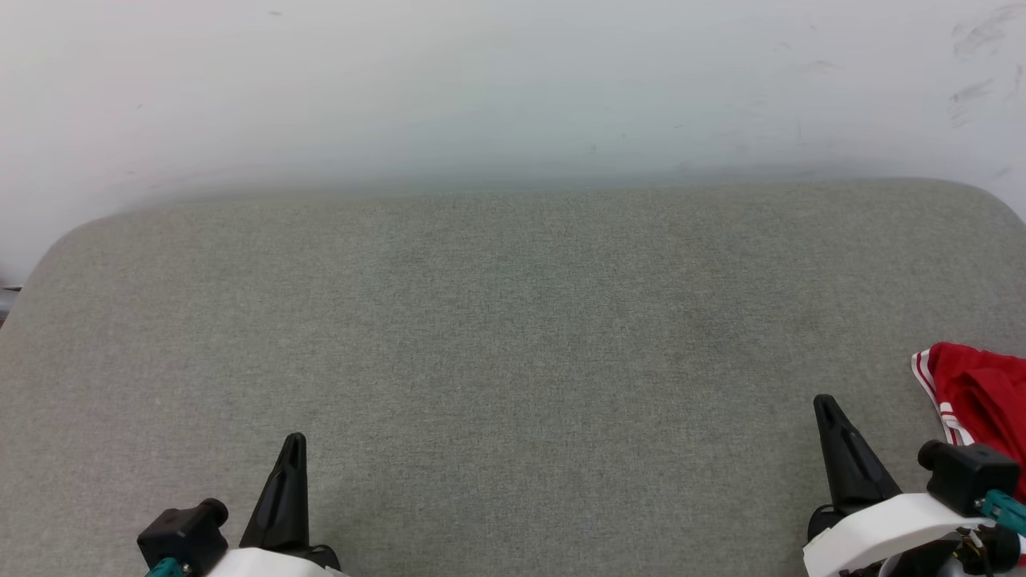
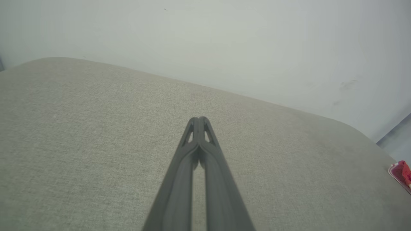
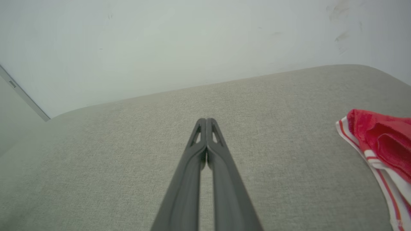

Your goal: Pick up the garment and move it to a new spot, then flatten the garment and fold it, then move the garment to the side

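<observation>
The garment (image 1: pixel 982 401) is a red cloth with red-and-white striped trim, bunched at the right edge of the grey cushioned surface (image 1: pixel 513 336). It also appears in the right wrist view as the garment (image 3: pixel 382 138) at the right edge, and as a small red patch, the garment (image 2: pixel 403 171), in the left wrist view. My right gripper (image 1: pixel 826 403) is shut and empty, just left of the garment and apart from it. My left gripper (image 1: pixel 295 439) is shut and empty at the lower left, far from the cloth. Both grippers' fingers (image 2: pixel 199 122) (image 3: pixel 206 123) press together at the tips.
A pale wall (image 1: pixel 513 88) with faint scuff marks rises behind the surface's rounded back edge. The surface's corners curve away at the far left and far right. A strip of something else appears past the left corner.
</observation>
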Controlling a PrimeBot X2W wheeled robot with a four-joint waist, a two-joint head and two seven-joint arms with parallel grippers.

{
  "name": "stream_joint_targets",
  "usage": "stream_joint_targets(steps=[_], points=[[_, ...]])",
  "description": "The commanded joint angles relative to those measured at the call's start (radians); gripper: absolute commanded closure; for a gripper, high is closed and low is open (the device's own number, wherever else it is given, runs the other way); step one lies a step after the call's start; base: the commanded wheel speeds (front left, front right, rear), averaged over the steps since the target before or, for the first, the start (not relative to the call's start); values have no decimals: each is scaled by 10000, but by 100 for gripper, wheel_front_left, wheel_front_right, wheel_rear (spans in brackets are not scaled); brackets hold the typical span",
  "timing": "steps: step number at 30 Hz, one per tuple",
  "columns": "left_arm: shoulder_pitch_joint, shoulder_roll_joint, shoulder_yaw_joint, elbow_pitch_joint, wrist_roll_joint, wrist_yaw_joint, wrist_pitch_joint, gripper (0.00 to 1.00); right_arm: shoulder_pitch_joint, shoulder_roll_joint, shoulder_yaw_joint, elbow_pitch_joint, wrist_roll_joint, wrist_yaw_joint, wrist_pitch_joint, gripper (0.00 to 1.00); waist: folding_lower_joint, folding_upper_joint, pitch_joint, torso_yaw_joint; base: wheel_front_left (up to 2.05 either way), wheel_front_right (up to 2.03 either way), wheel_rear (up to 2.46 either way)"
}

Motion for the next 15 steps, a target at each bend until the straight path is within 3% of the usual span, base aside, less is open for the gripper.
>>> stream_joint_targets(steps=[1, 15], points=[[-305, 19, 85, -88, -455, -21, 91, 100, -289, 20, -53, -96, 500, -1, 75, 100, 0, 0, -1, 5, 0, 0, 0], [-651, 8, 256, 215, -2816, -56, 705, 100, -503, 62, -219, 183, 2937, -2, 432, 100, 0, 0, -11, 32, 0, 0, 0]])
